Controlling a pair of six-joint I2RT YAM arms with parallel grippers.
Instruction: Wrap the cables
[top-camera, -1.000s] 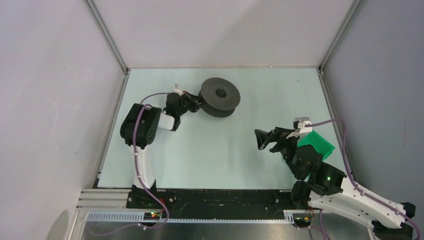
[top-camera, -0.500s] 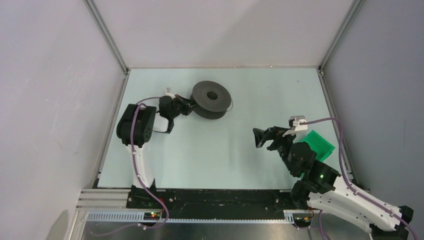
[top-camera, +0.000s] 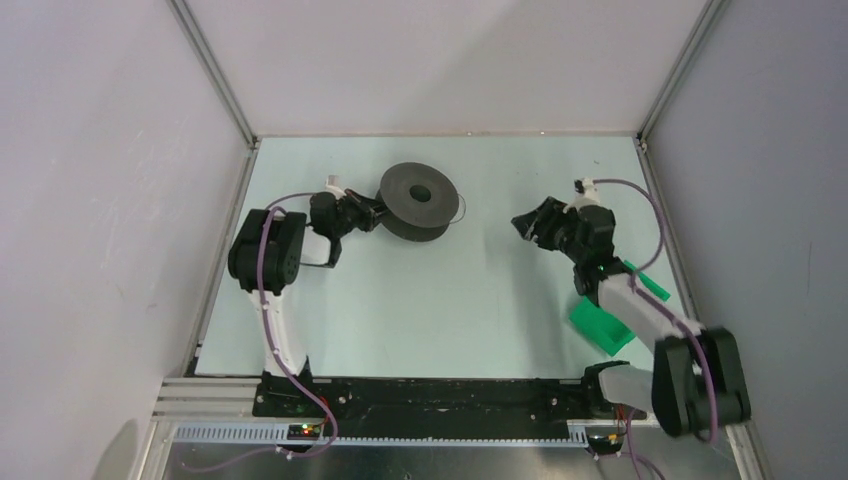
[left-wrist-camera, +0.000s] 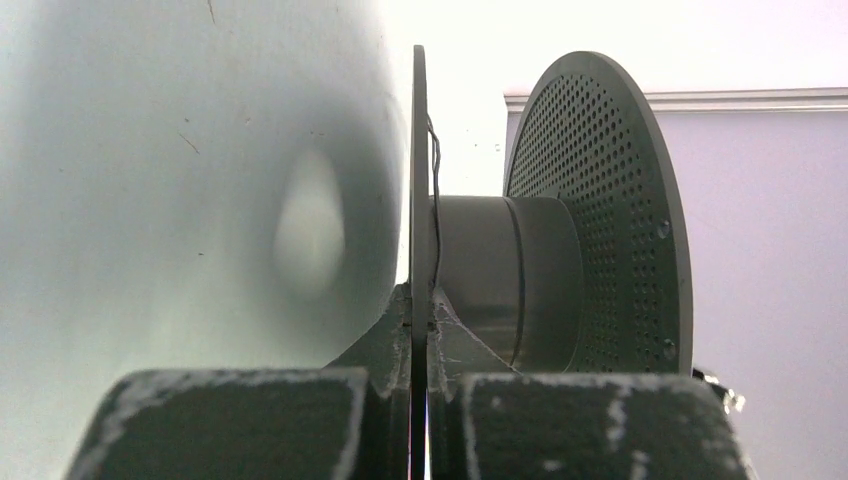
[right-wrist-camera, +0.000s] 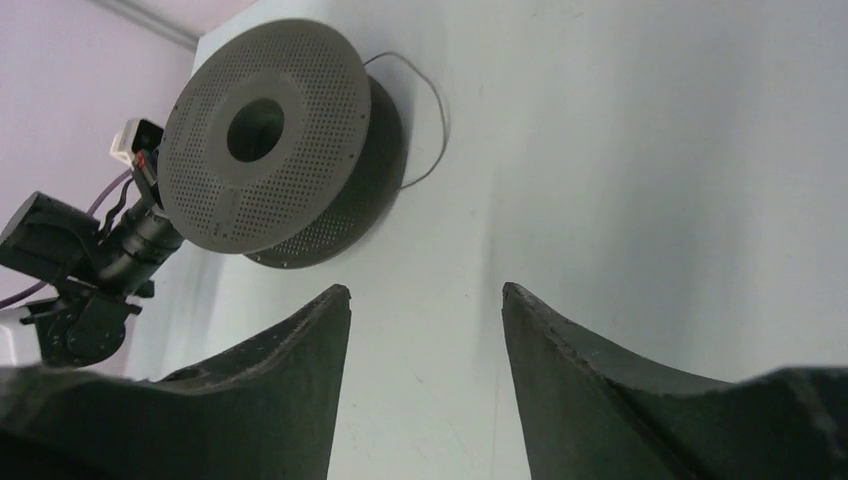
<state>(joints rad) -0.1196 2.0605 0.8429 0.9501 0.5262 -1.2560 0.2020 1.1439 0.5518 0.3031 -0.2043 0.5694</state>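
The big dark grey round spool (top-camera: 402, 186) lies tilted on the table at the far middle-left. It also shows in the left wrist view (left-wrist-camera: 600, 200) and the right wrist view (right-wrist-camera: 320, 130). A hair-fine dark cable (top-camera: 462, 208) loops out from the spool's right side, seen as a loose arc in the right wrist view (right-wrist-camera: 441, 110) and running along the flange in the left wrist view (left-wrist-camera: 436, 180). My left gripper (top-camera: 375, 212) (left-wrist-camera: 420, 310) is shut on the spool's thin lower flange. My right gripper (top-camera: 530, 225) (right-wrist-camera: 425, 290) is open and empty, to the right of the spool, pointing at it.
A green open box lies on the pale table (top-camera: 450, 300) at the near right, partly under my right arm. Grey enclosure walls stand on the left, back and right. Purple arm cords run along both arms.
My right arm has swung away from me, carrying its open gripper toward the spool's level and uncovering more of the green box. My left gripper has pulled the spool slightly left.
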